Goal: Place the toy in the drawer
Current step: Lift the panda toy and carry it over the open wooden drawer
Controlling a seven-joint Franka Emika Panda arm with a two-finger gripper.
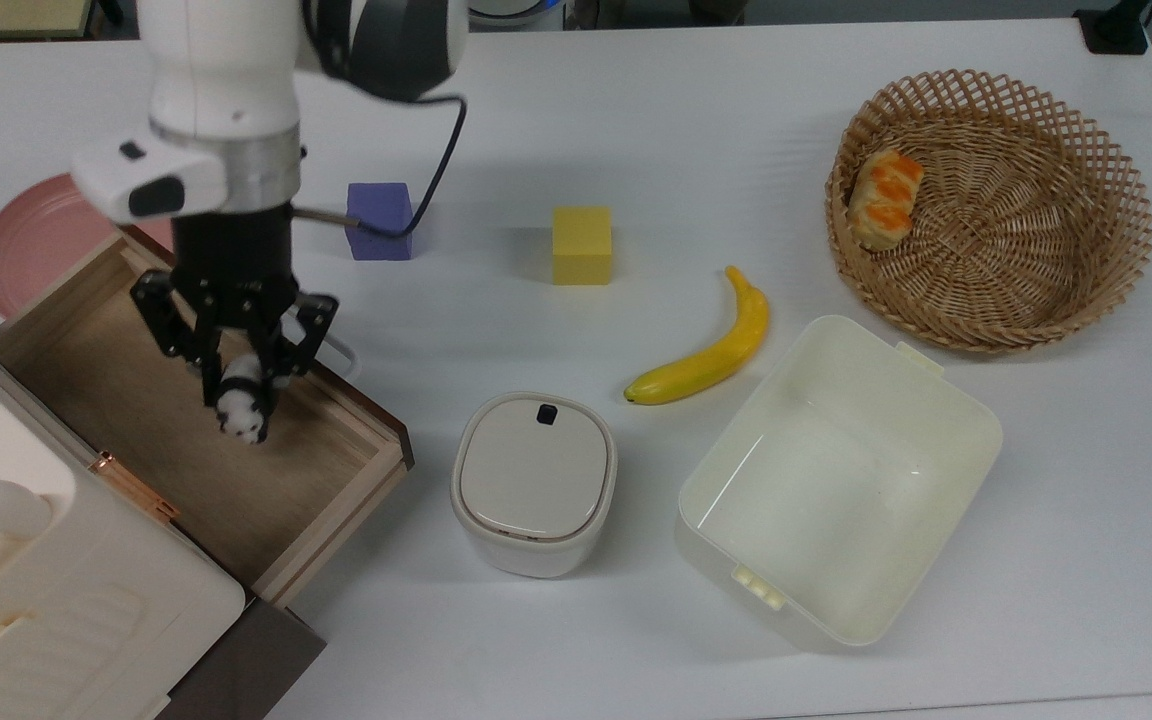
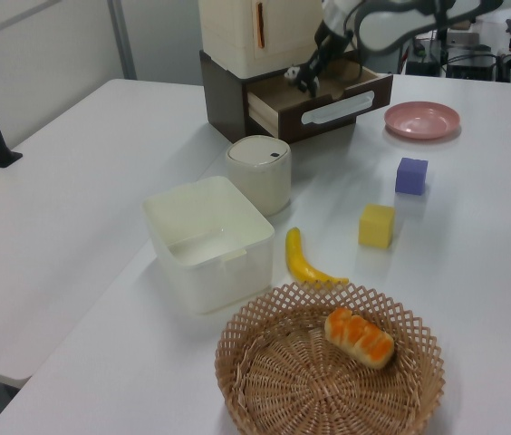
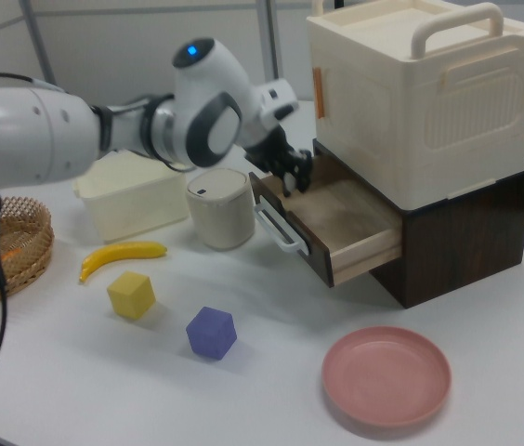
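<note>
The toy (image 1: 241, 410) is held between the closed fingers of the gripper (image 1: 234, 385), above the open drawer (image 1: 116, 400), near its front edge. It should be lowered further before release.

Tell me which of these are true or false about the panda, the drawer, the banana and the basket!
1. The gripper holds the toy. True.
2. The drawer is shut. False: it is pulled open.
3. The toy lies on the pink plate. False: it hangs over the open drawer.
4. The banana lies on the table between the yellow cube and the cream tub. True.
5. The wicker basket holds a purple cube. False: it holds an orange bread toy.
</note>
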